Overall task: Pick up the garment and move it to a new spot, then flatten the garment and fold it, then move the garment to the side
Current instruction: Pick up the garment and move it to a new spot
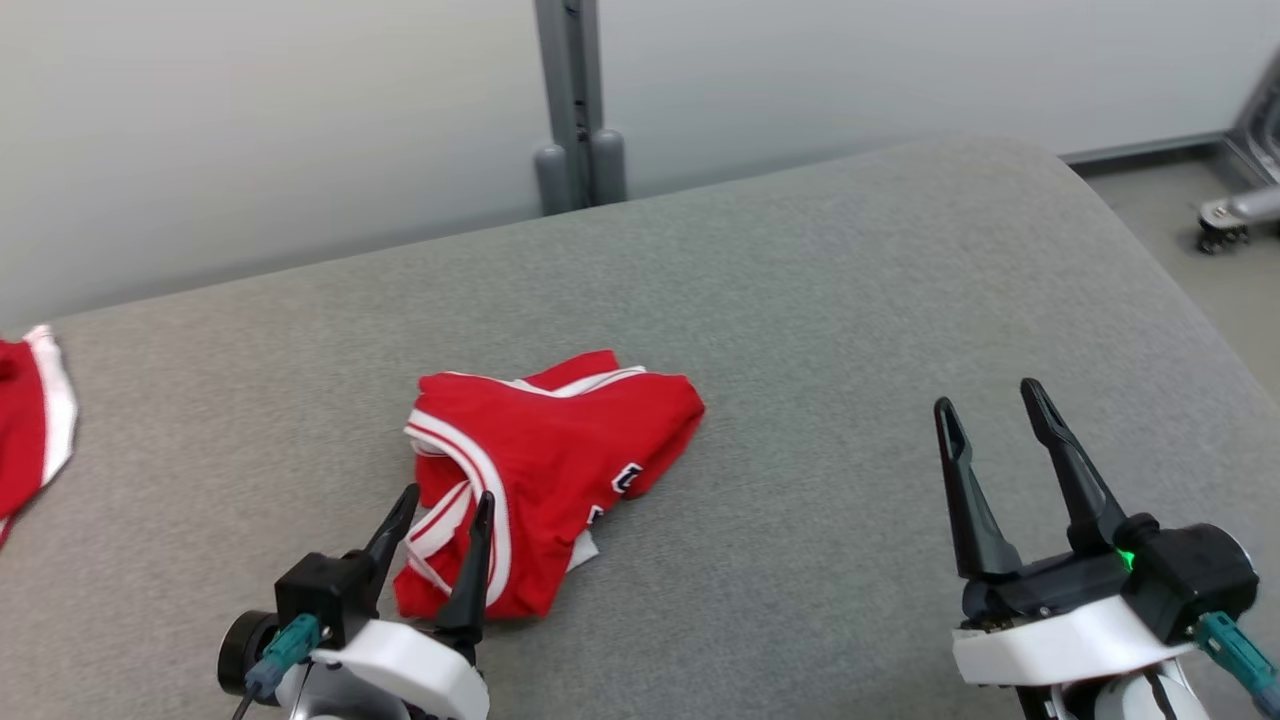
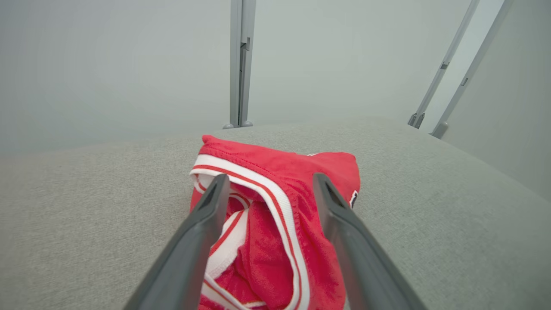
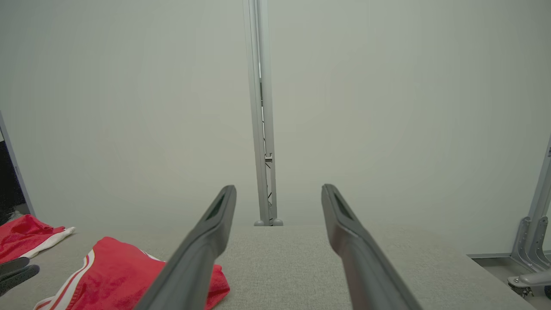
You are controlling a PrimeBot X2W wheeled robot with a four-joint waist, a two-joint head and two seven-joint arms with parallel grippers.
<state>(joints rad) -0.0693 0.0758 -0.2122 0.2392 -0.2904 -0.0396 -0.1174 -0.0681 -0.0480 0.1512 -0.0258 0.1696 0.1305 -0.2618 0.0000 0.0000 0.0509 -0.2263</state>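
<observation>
The garment (image 1: 560, 450) is red with white and red striped trim. It lies crumpled on the grey table (image 1: 850, 300), left of centre. My left gripper (image 1: 447, 495) is open at the garment's near edge, its two fingers straddling the bunched trim. In the left wrist view the garment (image 2: 275, 224) lies between and beyond the spread fingers of that gripper (image 2: 271, 178). My right gripper (image 1: 988, 395) is open over bare table at the lower right, well away from the garment. The right wrist view has this gripper (image 3: 279, 188) empty, with the garment (image 3: 120, 271) at its lower left.
Another red and white garment (image 1: 25, 420) lies at the table's far left edge, also in the right wrist view (image 3: 26, 230). A grey post (image 1: 575, 110) stands behind the table against the pale wall. A wheeled metal base (image 1: 1235, 215) sits on the floor at the right.
</observation>
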